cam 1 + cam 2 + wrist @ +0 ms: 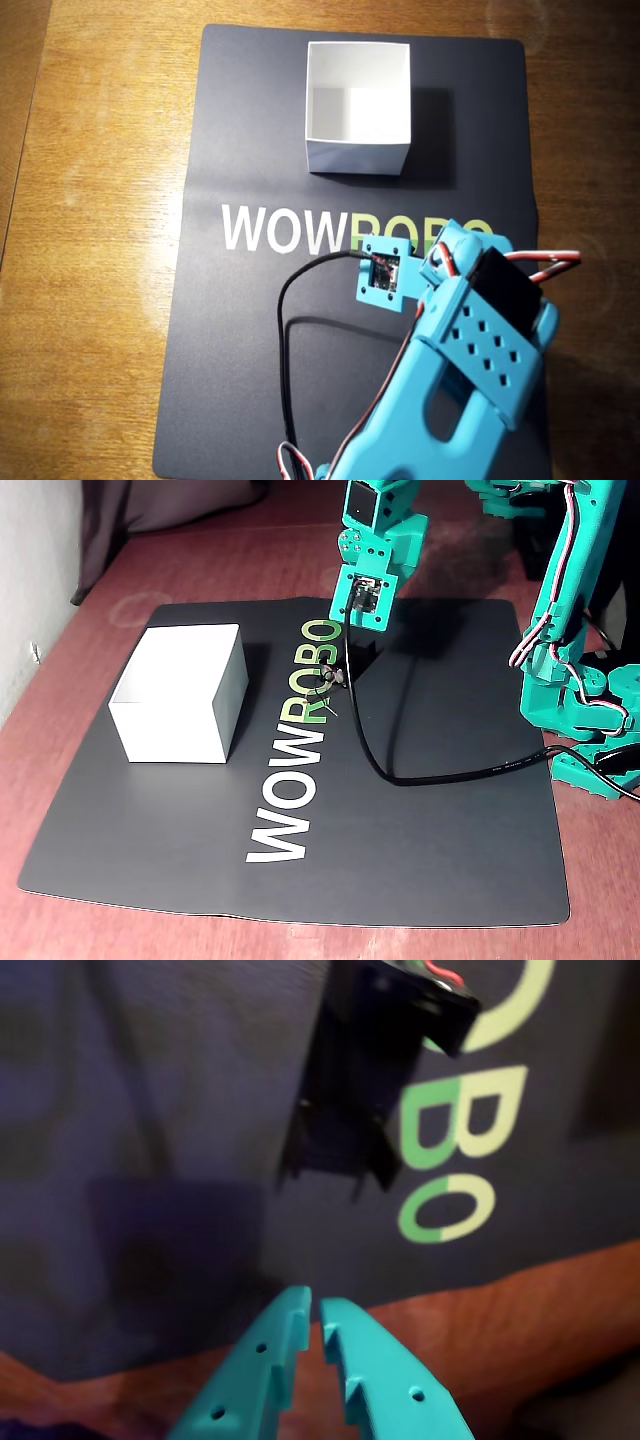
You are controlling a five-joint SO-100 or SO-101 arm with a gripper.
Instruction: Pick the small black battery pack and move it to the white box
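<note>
The small black battery pack lies on the dark mat beside the green "OBO" letters, with red wire at its far end. In the fixed view it is a small dark shape by those letters, below the wrist camera mount. My teal gripper is shut and empty, its tips short of the pack, above where the mat's edge meets the wood. The arm hides both pack and fingers in the overhead view. The white box stands open and empty at the mat's top; in the fixed view the box is at the left.
The dark WOWROBO mat lies on a wooden table. A black cable loops over the mat from the wrist camera to the arm base at the right of the fixed view.
</note>
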